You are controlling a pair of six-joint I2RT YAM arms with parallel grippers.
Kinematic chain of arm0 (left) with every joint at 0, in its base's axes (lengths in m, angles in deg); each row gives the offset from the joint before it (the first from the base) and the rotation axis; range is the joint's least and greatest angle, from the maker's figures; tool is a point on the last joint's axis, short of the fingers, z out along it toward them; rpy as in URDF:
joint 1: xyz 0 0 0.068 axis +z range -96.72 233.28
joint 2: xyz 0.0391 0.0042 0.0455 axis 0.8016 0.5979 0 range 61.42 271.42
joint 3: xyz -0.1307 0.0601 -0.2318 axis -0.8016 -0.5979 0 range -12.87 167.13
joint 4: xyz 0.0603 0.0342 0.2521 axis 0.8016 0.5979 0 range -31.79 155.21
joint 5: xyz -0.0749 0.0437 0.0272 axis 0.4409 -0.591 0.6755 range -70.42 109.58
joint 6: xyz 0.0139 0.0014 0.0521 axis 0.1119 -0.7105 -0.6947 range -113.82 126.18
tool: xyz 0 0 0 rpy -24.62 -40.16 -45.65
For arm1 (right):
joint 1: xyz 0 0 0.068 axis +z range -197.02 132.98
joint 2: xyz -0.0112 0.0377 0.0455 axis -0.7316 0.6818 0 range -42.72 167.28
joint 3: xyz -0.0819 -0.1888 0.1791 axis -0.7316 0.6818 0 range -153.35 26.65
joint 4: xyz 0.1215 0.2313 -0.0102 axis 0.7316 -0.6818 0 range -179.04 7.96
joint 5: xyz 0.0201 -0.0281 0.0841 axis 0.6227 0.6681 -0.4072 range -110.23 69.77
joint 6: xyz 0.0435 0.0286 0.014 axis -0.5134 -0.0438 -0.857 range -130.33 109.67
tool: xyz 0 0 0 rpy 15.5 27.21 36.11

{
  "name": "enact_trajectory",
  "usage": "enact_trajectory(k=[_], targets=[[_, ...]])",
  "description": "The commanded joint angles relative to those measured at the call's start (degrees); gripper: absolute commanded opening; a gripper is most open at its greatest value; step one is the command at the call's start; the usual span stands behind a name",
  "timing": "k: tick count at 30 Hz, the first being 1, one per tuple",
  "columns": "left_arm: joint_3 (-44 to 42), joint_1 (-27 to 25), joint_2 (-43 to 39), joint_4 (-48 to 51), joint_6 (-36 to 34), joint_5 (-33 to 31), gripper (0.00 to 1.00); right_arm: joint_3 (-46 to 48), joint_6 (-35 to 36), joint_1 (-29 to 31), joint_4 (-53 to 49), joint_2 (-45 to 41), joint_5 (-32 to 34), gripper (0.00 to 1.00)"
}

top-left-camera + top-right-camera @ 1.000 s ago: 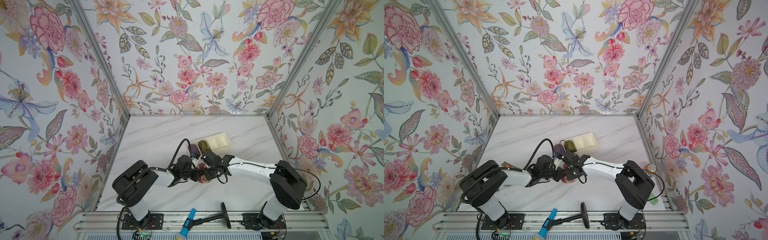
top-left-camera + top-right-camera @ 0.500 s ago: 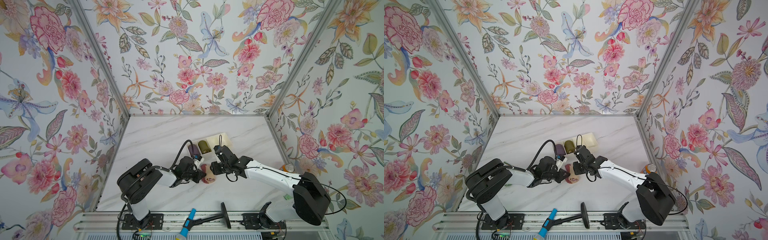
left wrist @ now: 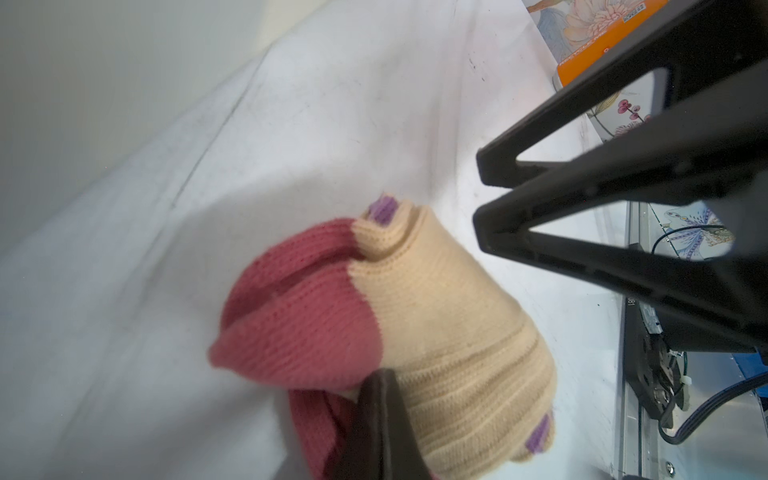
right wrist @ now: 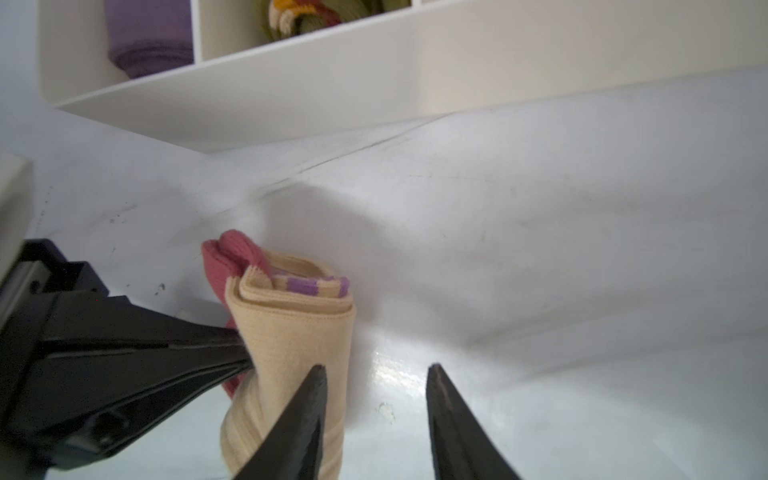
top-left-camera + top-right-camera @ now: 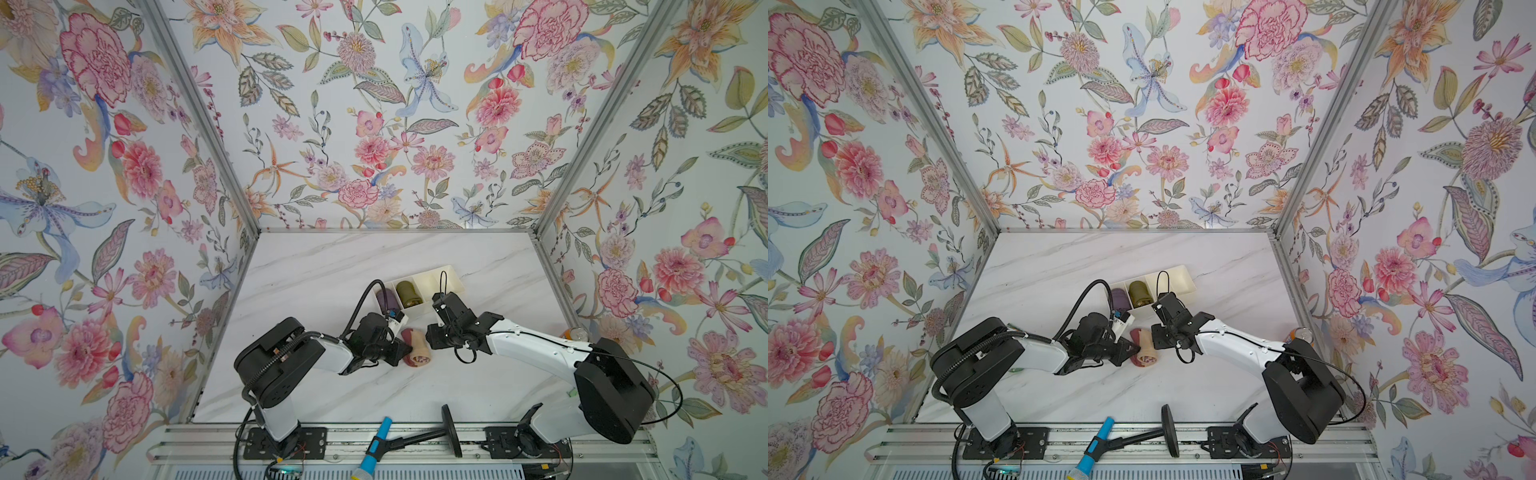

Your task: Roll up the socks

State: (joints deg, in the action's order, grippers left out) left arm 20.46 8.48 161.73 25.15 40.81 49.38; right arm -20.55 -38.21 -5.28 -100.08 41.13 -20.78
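The socks (image 5: 419,352) (image 5: 1147,352) lie as one peach-tan roll with maroon ends on the marble table, between my two grippers. My left gripper (image 5: 404,354) (image 3: 382,376) is shut, its tips pushed into the maroon fold at the side of the socks (image 3: 436,332); no fabric shows between its fingers. On the roll's other side my right gripper (image 5: 430,337) (image 4: 376,368) stands open with nothing between its fingers. One of its fingers (image 4: 307,399) passes in front of the socks (image 4: 291,340). Purple stripes show at the roll's end.
A white divided tray (image 5: 453,278) (image 4: 332,75) stands just behind the grippers, holding a purple sock roll (image 5: 384,299) and an olive-green one (image 5: 406,292). An orange object (image 5: 571,332) sits at the table's right edge. A blue-handled tool (image 5: 376,446) lies on the front rail.
My right gripper has let go of the roll, opened, and drawn back to the right. The left gripper has stayed shut at the socks.
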Motion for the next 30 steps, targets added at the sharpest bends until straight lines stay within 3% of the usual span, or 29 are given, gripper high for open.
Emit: enact_trajectory(k=[1, 9, 19, 30], targets=[[-0.59, -0.47, 2.52, 8.00, -1.77, -1.30, 0.00, 1.97, -0.33, -1.57, 3.43, 0.06, -5.32, 0.40], [0.24, 0.30, 3.44, 9.68, -3.42, -1.52, 0.00, 8.35, -3.10, -7.36, 13.60, -1.50, -18.29, 0.39], [0.40, 0.54, 4.39, 9.76, -5.12, -1.79, 0.00, 16.08, -8.79, -12.91, 27.16, -1.68, -29.68, 0.40], [1.31, 0.59, 6.10, 11.43, -7.72, -2.64, 0.00, 18.29, -11.76, -14.17, 36.46, 2.79, -35.47, 0.40]])
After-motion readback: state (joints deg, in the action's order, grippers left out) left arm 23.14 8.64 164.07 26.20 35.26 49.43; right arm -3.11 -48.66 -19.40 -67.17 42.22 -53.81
